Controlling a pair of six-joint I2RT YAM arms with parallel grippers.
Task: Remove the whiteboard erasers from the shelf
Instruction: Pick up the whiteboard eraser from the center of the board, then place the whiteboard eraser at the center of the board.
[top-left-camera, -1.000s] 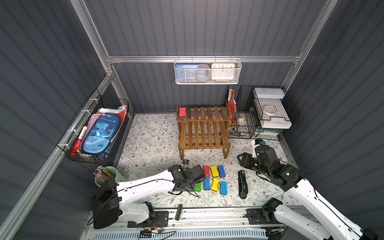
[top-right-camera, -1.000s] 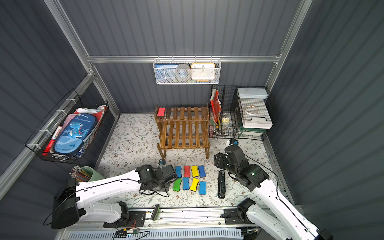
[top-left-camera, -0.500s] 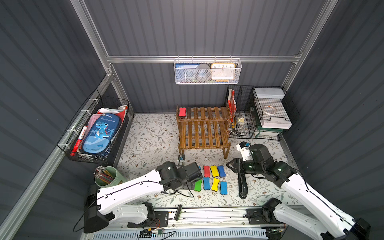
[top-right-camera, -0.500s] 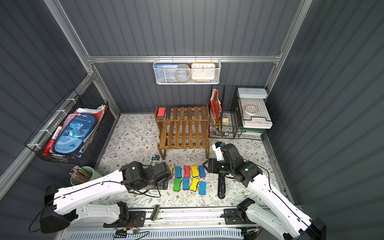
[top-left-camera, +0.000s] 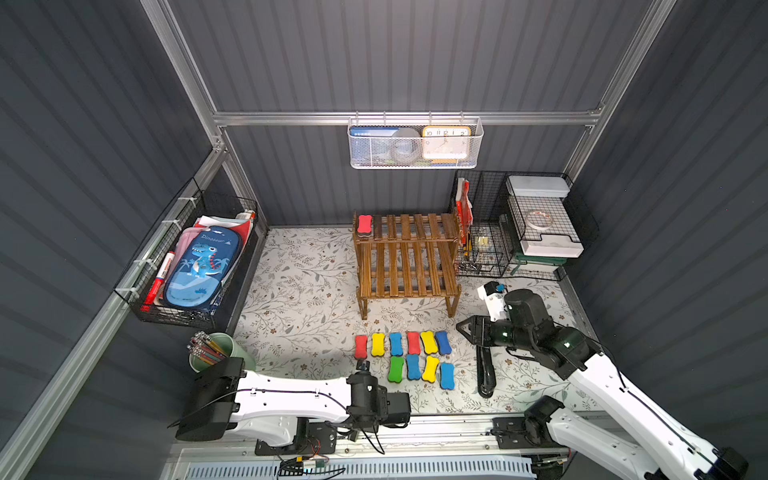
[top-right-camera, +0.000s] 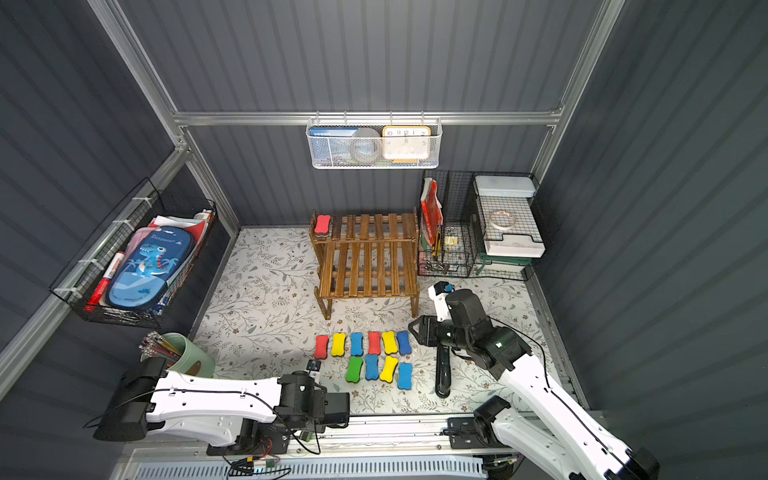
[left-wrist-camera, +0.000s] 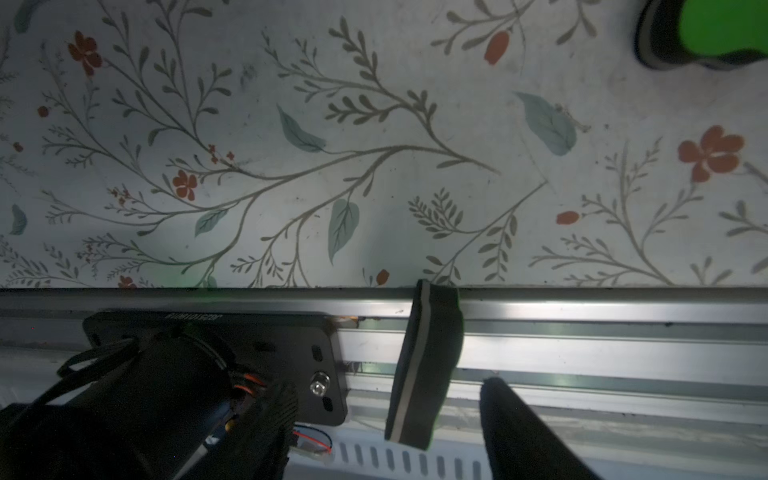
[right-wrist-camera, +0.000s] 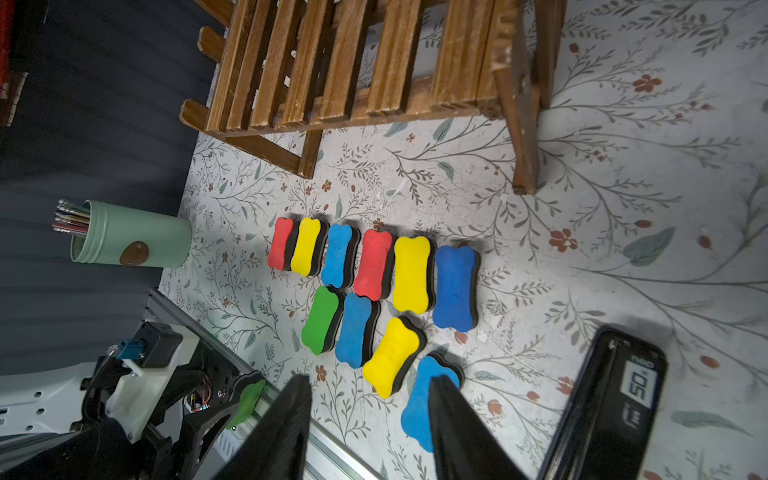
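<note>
One red eraser (top-left-camera: 364, 224) (top-right-camera: 322, 223) lies on the left end of the top tier of the wooden shelf (top-left-camera: 405, 257) (top-right-camera: 365, 266). Several erasers (top-left-camera: 428, 343) (top-right-camera: 388, 343) (right-wrist-camera: 411, 274) lie in two rows on the floor in front of it. My left gripper (top-left-camera: 401, 409) (top-right-camera: 338, 409) (left-wrist-camera: 388, 384) hangs over the front rail. Its jaws stand apart, with a green eraser (left-wrist-camera: 428, 361) (right-wrist-camera: 248, 401) edge-on between them and a gap on each side. My right gripper (top-left-camera: 467, 328) (top-right-camera: 417, 328) (right-wrist-camera: 372, 378) hovers open and empty just right of the rows.
A black stapler (top-left-camera: 484, 370) (right-wrist-camera: 615, 407) lies on the floor under the right arm. A green pencil cup (top-left-camera: 216, 353) stands at the front left. Black wire racks (top-left-camera: 511, 232) stand right of the shelf, and a wire basket (top-left-camera: 187, 266) hangs on the left wall.
My left arm has drawn back from the eraser rows to the front rail. My right gripper has shifted a little to the left, still open.
</note>
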